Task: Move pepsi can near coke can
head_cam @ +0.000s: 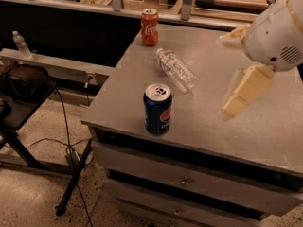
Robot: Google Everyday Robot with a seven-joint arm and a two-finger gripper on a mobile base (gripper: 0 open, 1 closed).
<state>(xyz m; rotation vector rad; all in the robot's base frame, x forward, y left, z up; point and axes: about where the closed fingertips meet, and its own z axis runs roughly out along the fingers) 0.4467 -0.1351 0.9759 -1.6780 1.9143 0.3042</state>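
The pepsi can (157, 109), dark blue with a silver top, stands upright near the front left edge of the grey cabinet top (265, 131). The coke can (149, 27), red with white script, stands upright at the far left corner of the same top. My gripper (226, 77) hangs above the right part of the top, to the right of the pepsi can and apart from it. Its two cream fingers (246, 90) are spread wide with nothing between them.
A clear plastic bottle (176, 69) lies on its side between the two cans. Drawers (189, 183) sit below the front edge. At the left are a dark stand with a bag (26, 82), cables on the floor, and a small bottle (19, 43) on a ledge.
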